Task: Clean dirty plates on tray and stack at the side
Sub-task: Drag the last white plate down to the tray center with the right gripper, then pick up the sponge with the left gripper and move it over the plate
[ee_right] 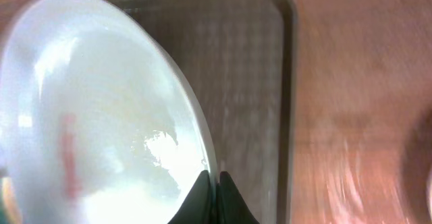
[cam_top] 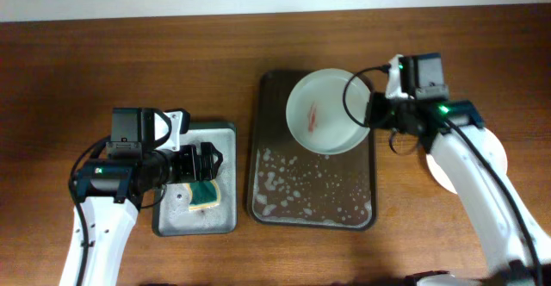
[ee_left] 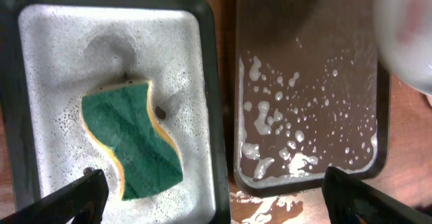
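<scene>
A white dirty plate (cam_top: 325, 112) with a red smear is held tilted above the far end of the dark brown tray (cam_top: 274, 202), whose floor is flecked with foam. My right gripper (cam_top: 372, 112) is shut on the plate's right rim; the right wrist view shows the fingers (ee_right: 214, 183) pinching the rim of the plate (ee_right: 101, 123). Another white plate (cam_top: 495, 152) lies on the table to the right, partly under my right arm. My left gripper (ee_left: 214, 191) is open and empty above a green and yellow sponge (ee_left: 133, 137).
The sponge (cam_top: 203, 193) lies in a smaller grey metal tray (cam_top: 225, 131) with a black rim and soapy water, left of the brown tray (ee_left: 378, 102). Foam is spilled on the wooden table in front of the brown tray.
</scene>
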You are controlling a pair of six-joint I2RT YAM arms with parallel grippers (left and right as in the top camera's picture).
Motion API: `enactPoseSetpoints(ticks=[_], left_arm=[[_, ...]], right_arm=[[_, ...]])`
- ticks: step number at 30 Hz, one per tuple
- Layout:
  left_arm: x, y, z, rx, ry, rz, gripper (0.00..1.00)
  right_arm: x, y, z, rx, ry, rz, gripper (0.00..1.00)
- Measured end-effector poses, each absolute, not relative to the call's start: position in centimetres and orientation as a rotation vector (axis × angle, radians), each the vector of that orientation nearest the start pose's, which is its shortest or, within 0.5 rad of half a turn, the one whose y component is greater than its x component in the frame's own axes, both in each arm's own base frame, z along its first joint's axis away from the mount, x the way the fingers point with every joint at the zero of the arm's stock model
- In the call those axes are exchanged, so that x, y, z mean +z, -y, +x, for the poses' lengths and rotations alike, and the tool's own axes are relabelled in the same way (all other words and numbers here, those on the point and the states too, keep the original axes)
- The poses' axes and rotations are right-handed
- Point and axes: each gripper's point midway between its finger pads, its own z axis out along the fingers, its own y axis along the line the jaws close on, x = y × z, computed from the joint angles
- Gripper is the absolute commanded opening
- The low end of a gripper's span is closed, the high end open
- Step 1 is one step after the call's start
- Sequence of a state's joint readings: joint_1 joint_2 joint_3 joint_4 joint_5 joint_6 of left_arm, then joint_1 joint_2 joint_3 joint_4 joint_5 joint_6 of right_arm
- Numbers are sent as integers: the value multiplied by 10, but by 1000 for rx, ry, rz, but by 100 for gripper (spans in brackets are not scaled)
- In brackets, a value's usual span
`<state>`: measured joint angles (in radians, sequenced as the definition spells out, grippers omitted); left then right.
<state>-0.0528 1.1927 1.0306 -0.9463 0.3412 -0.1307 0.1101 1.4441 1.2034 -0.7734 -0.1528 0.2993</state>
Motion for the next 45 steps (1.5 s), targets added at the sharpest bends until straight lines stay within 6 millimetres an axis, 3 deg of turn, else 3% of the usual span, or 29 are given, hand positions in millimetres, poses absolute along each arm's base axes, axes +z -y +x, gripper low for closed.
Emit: enactPoseSetpoints(ticks=[1,3,7,10,11,13,18,20,21,22,23,25,29,32,35,36,37,38,40,42,44,45], left_arm=[[167,72,276,-515,-2670,4,99],[167,72,276,-515,-2669,4,100],[167,72,276,-515,-2670,4,100],[167,72,276,-515,-2669,5,100],[167,72,276,-515,-2670,4,99],[167,72,276,-515,-2669,4,100],[167,72,276,-515,-2669,5,100],[168,74,276,-530,-2668,8,100],[169,76,275,-549,-2666,12,99],[170,79,275,-576,-2661,19,99],[171,83,274,-604,-2658,26,99],[173,87,273,-638,-2653,34,99],[171,88,268,-654,-2674,31,99],[165,78,271,-558,-2693,0,99],[139,65,269,-421,-2780,-135,100],[126,62,267,-372,-2810,-179,96],[112,60,265,-335,-2834,-216,70],[92,59,264,-287,-2864,-245,58],[63,58,254,-228,-2937,-295,25],[46,56,251,-200,-2964,-361,16],[32,54,254,-177,-2967,-432,18],[26,53,255,-170,-2967,-467,25]], right_arm=[[170,-65,352,351,-2624,219,4],[154,-65,330,349,-2715,280,4],[82,-69,289,336,-2893,420,4],[52,-79,276,355,-2907,461,5],[49,-82,275,363,-2905,459,22],[46,-88,272,372,-2911,448,37],[62,-98,273,403,-2860,360,41],[100,-99,282,434,-2732,233,42],[115,-99,283,433,-2685,169,49],[127,-98,282,425,-2649,119,68],[138,-96,278,417,-2620,75,76],[154,-94,270,409,-2568,4,77],[158,-92,262,393,-2567,-37,77],[155,-92,260,388,-2582,-44,77],[153,-91,260,385,-2593,-45,75],[152,-91,260,385,-2595,-46,75],[151,-91,260,383,-2599,-48,75],[151,-91,260,382,-2601,-48,74],[150,-91,259,381,-2608,-48,73],[149,-91,257,379,-2614,-47,73],[148,-91,257,379,-2617,-48,69],[148,-91,257,378,-2618,-47,68]])
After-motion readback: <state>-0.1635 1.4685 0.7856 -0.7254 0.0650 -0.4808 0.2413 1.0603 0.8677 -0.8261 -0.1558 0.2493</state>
